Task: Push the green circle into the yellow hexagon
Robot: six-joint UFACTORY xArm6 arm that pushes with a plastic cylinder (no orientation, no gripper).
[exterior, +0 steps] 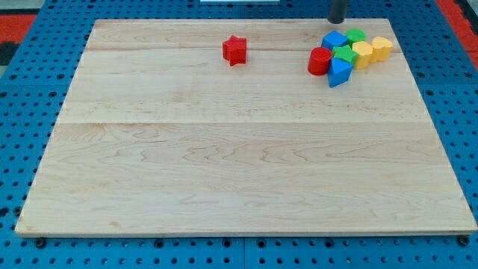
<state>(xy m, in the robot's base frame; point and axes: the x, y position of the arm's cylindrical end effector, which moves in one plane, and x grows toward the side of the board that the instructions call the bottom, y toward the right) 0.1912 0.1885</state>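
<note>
My tip [337,21] is at the view's top right, at the board's far edge, just above a tight cluster of blocks. A green rounded block [356,35] sits at the cluster's top, a little right of and below the tip. A second green block [343,54] lies in the cluster's middle; its shape is unclear. A yellow hexagon-like block [382,48] is right of the cluster's middle, with another yellow block [362,54] touching its right side. The tip touches no block.
A blue block [334,39] sits directly below the tip. A red cylinder [320,61] and another blue block [340,72] form the cluster's left and bottom. A red star [234,50] stands alone further left. The wooden board [224,164] lies on a blue perforated table.
</note>
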